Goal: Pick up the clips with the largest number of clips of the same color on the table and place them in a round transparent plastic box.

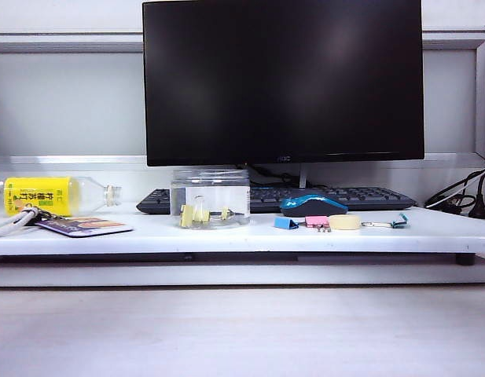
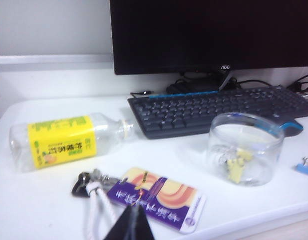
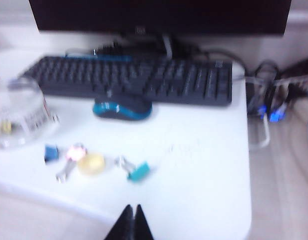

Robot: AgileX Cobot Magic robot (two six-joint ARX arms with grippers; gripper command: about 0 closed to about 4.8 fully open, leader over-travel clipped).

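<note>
The round transparent plastic box (image 1: 211,200) stands on the white desk in front of the keyboard, left of the mouse. Pale-yellow clips (image 1: 193,215) lie inside it on its bottom. The left wrist view shows the box (image 2: 246,150) with the clips (image 2: 238,162) in it, and the right wrist view catches its edge (image 3: 19,117). My left gripper (image 2: 134,210) is almost shut, hanging over the purple card well short of the box. My right gripper (image 3: 132,209) is shut and empty near the desk's front edge, apart from the loose clips. Neither arm shows in the exterior view.
A blue clip (image 1: 286,223), a pink clip (image 1: 317,222), a pale-yellow rounded piece (image 1: 344,222) and a teal clip (image 1: 399,221) lie in a row before the blue mouse (image 1: 313,205). The keyboard (image 1: 336,196) and monitor stand behind. A yellow-labelled bottle (image 1: 45,195) and a purple card (image 1: 85,226) lie left.
</note>
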